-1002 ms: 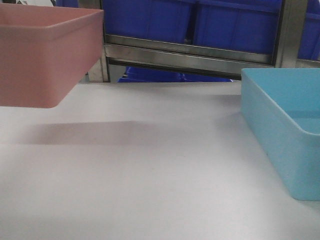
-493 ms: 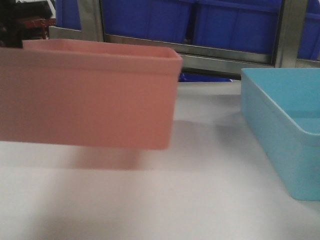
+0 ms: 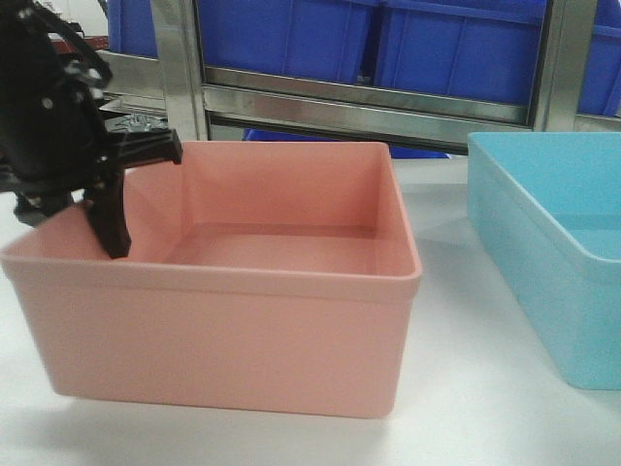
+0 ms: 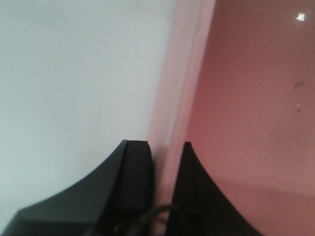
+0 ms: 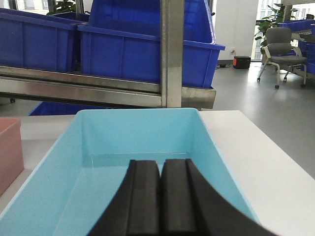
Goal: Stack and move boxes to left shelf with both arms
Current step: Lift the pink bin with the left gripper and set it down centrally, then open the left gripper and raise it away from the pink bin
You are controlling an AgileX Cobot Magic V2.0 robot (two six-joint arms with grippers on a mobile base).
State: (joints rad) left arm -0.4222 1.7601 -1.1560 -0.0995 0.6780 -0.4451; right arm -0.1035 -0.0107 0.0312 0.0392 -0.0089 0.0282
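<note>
Pink bin [image 3: 243, 330] in left gripper [image 4: 162, 150]

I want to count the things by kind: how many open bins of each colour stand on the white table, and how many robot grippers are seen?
Pink bin: 1
Light blue bin: 1
Black grippers: 2 (left gripper, right gripper)
Total: 4

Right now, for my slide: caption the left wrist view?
Left gripper clamps the pink bin by its wall, white tabletop alongside.
</note>
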